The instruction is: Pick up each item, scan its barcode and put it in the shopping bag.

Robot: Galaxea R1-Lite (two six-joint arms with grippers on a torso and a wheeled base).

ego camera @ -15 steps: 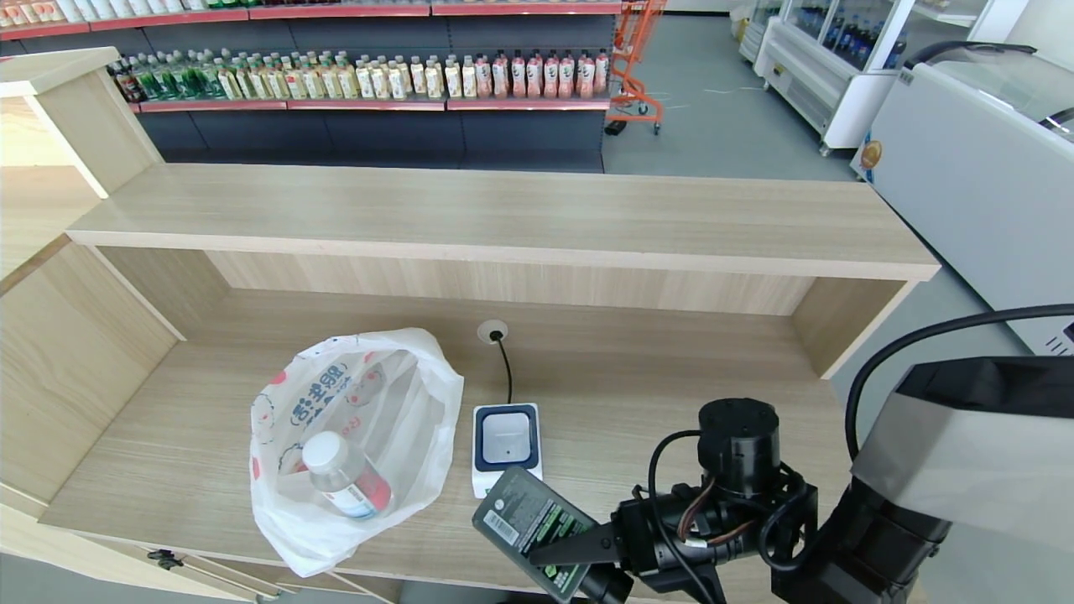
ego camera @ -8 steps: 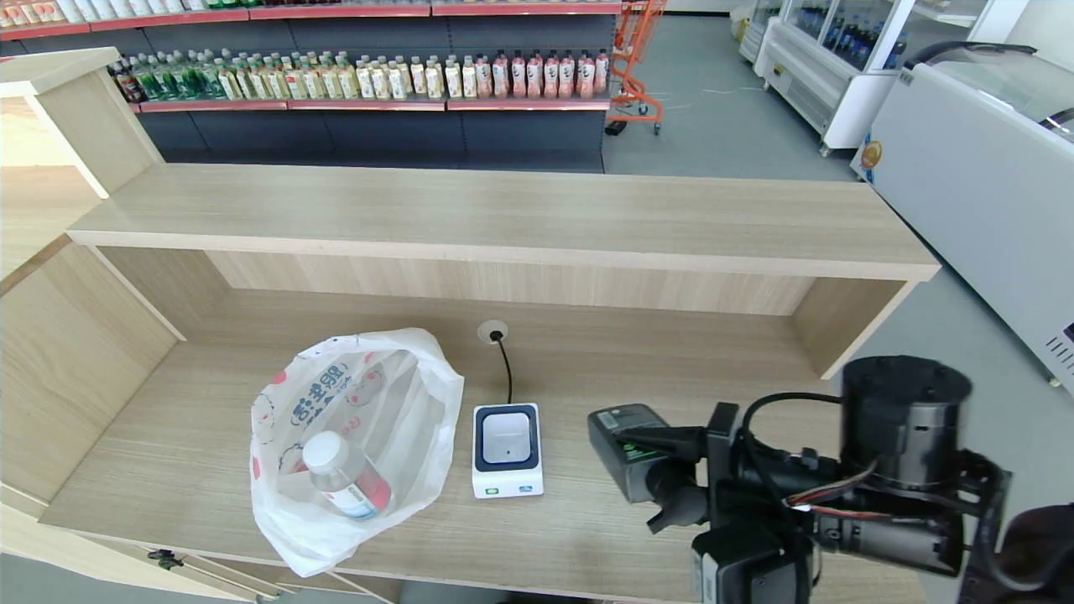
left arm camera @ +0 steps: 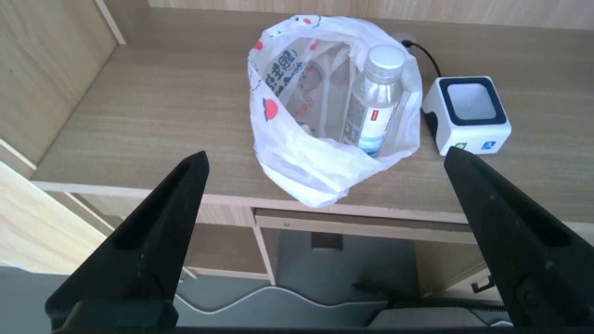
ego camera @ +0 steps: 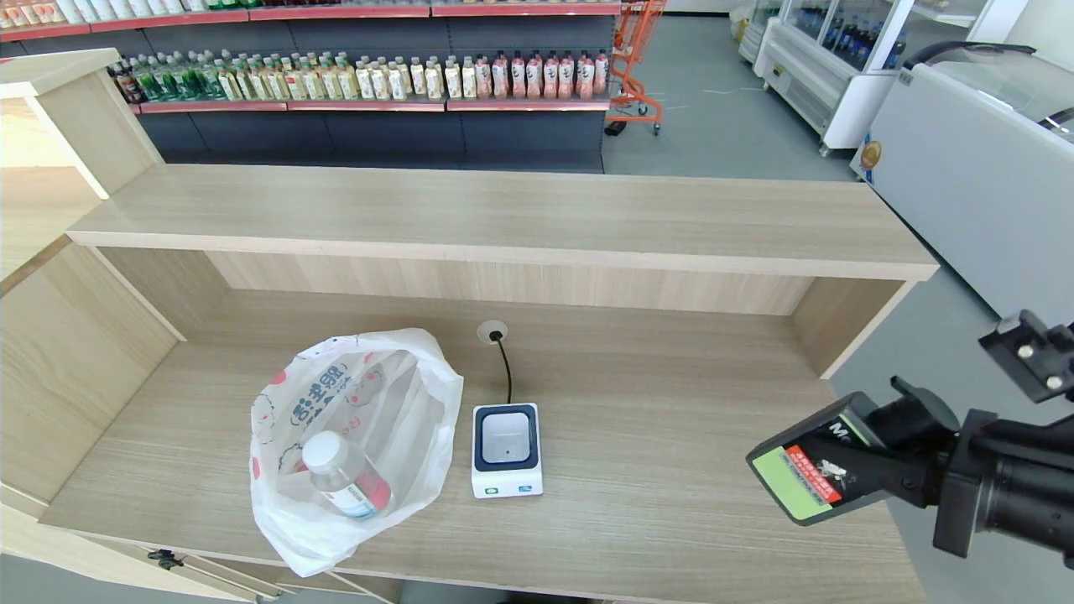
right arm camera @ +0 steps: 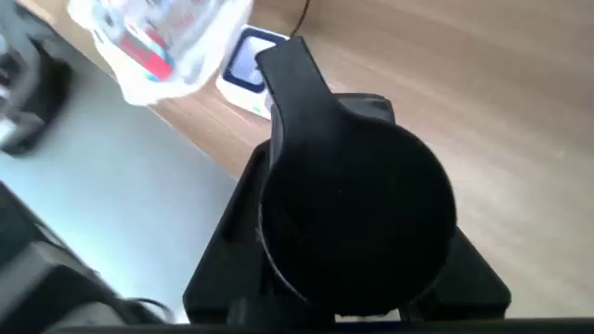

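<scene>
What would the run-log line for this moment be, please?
right gripper shut on dark packet, right of scanner | left gripper open | bottle in shopping bag

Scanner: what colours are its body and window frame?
Scanner: white body, dark blue frame; clearest in head view.

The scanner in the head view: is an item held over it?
No: the right gripper holds the dark package near the counter's right edge, well apart from the scanner.
</scene>
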